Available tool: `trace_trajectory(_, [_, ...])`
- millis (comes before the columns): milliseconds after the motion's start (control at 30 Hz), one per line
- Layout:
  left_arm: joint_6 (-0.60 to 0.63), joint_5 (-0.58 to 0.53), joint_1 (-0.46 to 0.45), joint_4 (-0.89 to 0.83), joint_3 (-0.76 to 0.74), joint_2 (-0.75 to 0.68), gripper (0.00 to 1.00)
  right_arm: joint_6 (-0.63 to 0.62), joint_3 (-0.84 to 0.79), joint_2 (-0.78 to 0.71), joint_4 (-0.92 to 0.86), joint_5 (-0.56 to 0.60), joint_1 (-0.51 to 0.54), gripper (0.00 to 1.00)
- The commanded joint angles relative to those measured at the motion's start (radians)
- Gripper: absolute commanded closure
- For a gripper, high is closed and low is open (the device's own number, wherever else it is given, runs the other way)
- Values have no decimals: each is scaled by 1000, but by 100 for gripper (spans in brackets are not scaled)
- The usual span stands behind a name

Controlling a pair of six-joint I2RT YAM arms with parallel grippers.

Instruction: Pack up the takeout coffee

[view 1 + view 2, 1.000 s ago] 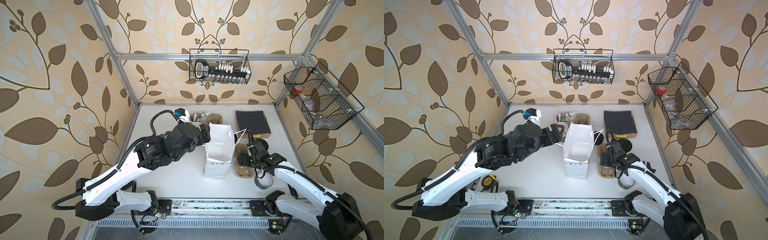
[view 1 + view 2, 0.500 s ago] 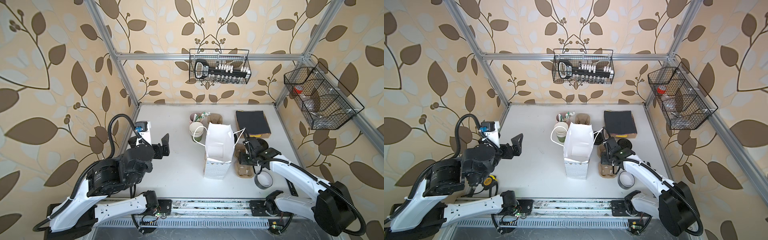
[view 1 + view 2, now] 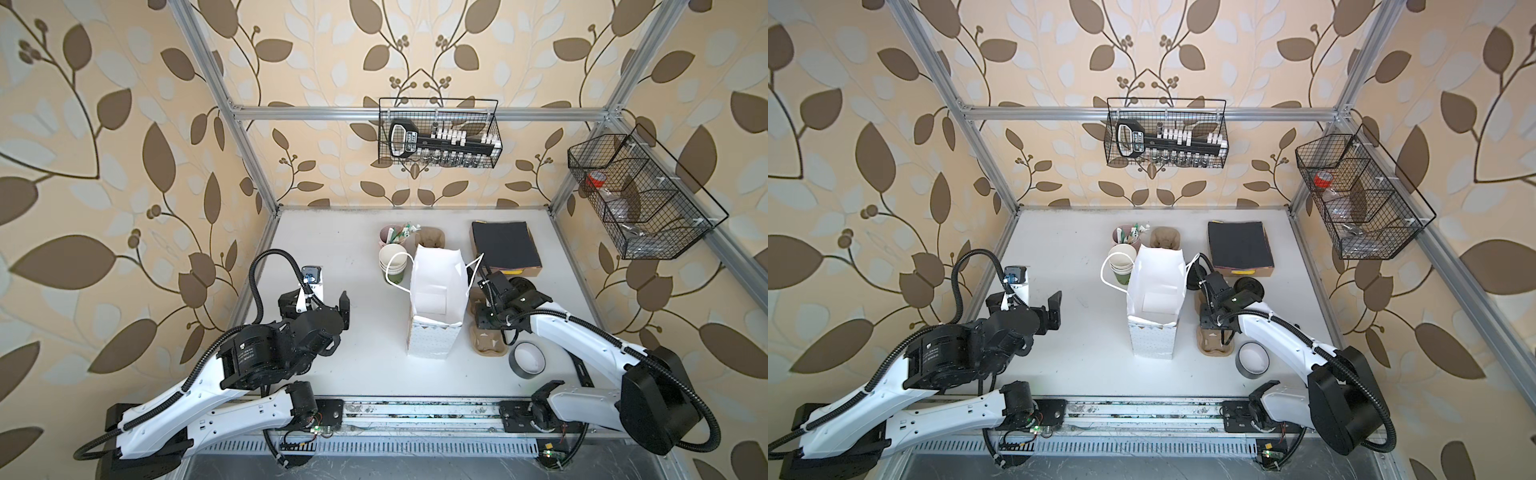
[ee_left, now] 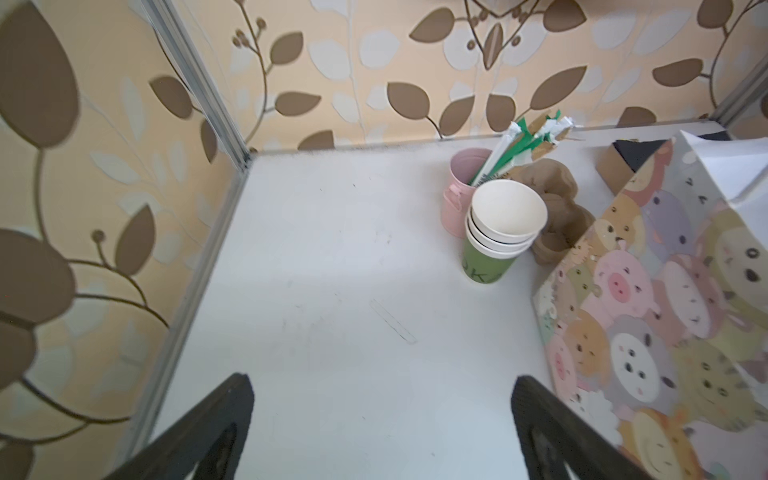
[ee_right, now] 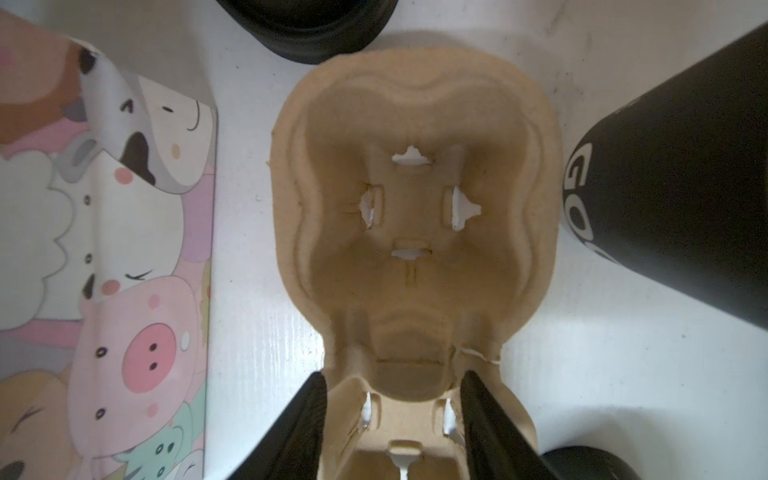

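Takeout coffee, a dark grey-black paper cup with a black plastic lid and pale lettering, stands on the white table. It is just beside a brown moulded-pulp cup carrier, on the side away from the bag, with a narrow strip of bare table between them.

The right gripper is partly open above that carrier. Its two black fingers hover over the carrier's pinched waist, and the carrier lies flat on the table.

Close on the carrier's other side stands a tall white paper bag printed with pastel cartoon animals, its mouth open. A stack of round black lids sits just past the carrier's far end.

The left gripper is spread wide and holds nothing. It hangs above a broad bare stretch of table near the aluminium frame rail, well apart from the bag.

The carrier is rough and fibrous, with rounded hollows and small slits. The coffee cup is smooth and matte.
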Motion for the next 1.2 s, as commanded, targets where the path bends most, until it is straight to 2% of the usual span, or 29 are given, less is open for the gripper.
trace_trajectory(0, [-240,174,-8,35,-97,3,1,8,0,5,-5,15,1,47])
trace_trajectory(200, [-376,329,-7,198,-303,44,1,-2,5,23,-4,18,-2,47])
trace_trajectory(333, [-400,445,-7,343,-418,62,1,-8,-16,7,4,10,-27,47])
trace_trajectory(533, [-441,564,-7,550,-514,163,1,-16,-29,16,30,-10,-42,48])
trace_trajectory(667, [-476,613,-6,635,-531,247,1,-14,-37,25,43,-21,-45,51])
trace_trajectory(1000, [-550,744,-5,886,-589,411,1,-17,-60,28,66,-30,-51,51])
trace_trajectory(1167, [-562,787,-5,956,-580,489,1,-17,-65,28,76,-28,-51,51])
